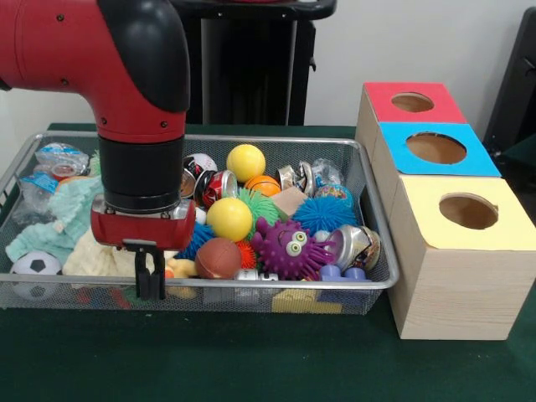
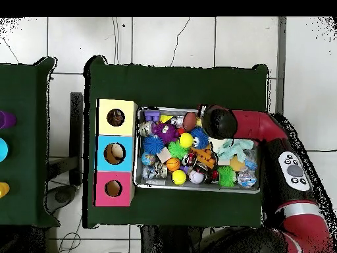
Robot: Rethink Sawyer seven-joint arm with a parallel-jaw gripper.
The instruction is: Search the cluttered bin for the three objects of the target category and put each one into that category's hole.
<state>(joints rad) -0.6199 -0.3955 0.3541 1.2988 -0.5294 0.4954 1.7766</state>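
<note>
On the green counter (image 1: pixel 251 360) the wire bin (image 1: pixel 381 251) sits left of three wooden boxes; the tool (image 1: pixel 151 280), its fingers close together and holding nothing visible, hangs over the bin's near rim beside pale cloth

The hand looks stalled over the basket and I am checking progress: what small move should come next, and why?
Probably a short rise. The hand hangs at the near rim of the cluttered bin, above pale cloth, and it holds nothing that I can see.
</note>
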